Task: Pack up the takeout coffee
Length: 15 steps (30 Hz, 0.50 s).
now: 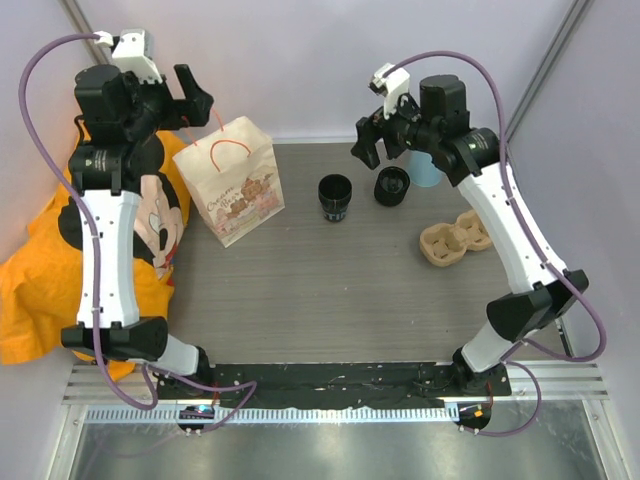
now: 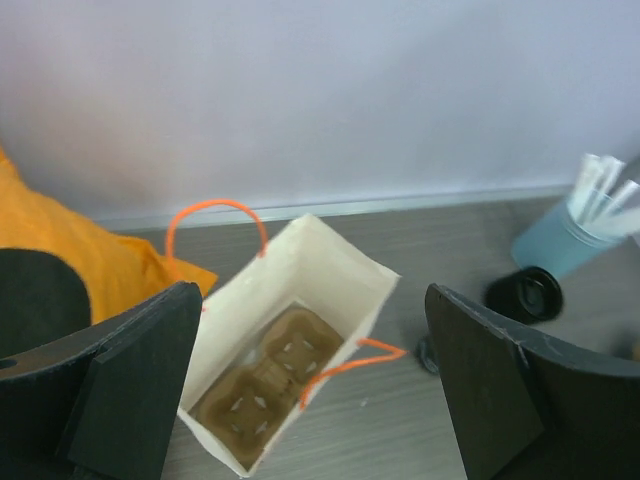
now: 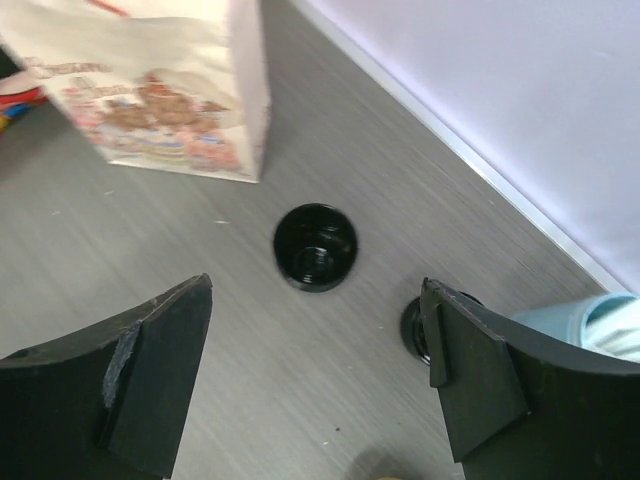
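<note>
Takeout coffee cup [image 3: 315, 247], black and round, sits on the gray surface [image 3: 200, 230] just beyond the right fingers [image 3: 150, 370], which are spread wide and grip nothing. A second black cup [image 3: 415, 325] peeks from behind one of them, near a light blue cup [image 3: 590, 320] holding white straws [image 2: 600, 185]. The left fingers [image 2: 140, 380], also spread and empty, hang over the open paper bag [image 2: 340, 270], where a tan pulp tray [image 2: 265, 390] lies at the bottom. A spare tray [image 1: 455, 238] sits on the surface, well apart from the bag.
</note>
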Each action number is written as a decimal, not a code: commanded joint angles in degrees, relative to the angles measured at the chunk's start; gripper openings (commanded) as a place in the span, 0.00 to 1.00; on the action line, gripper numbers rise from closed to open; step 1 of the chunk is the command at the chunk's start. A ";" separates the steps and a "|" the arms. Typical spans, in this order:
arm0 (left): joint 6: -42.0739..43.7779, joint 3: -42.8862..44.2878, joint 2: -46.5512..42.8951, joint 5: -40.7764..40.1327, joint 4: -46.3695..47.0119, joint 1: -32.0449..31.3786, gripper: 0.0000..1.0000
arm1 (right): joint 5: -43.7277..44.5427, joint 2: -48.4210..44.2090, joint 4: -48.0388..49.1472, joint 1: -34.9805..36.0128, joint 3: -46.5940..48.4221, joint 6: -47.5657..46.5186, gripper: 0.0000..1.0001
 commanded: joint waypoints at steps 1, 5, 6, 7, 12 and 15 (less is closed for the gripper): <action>4.24 2.93 -3.64 18.26 -4.51 -0.01 1.00 | 10.68 3.39 6.73 -0.26 -2.34 2.41 0.88; 8.29 2.84 -4.61 30.56 -9.60 -1.50 1.00 | 12.44 7.78 9.71 -0.17 -4.27 2.68 0.78; 9.17 2.67 -4.96 32.17 -10.48 -1.94 1.00 | 12.88 8.49 10.24 -0.17 -4.54 2.68 0.75; 10.05 2.40 -4.96 34.10 -11.10 -2.99 1.00 | 13.06 9.19 10.60 -0.17 -4.71 3.11 0.72; 19.28 -1.19 -5.23 39.57 -18.48 -8.53 1.00 | 11.83 14.02 12.01 -0.26 -4.10 4.34 0.57; 22.36 -5.66 -5.67 37.64 -20.16 -12.66 1.00 | 11.04 16.05 12.01 -0.17 -3.75 4.61 0.51</action>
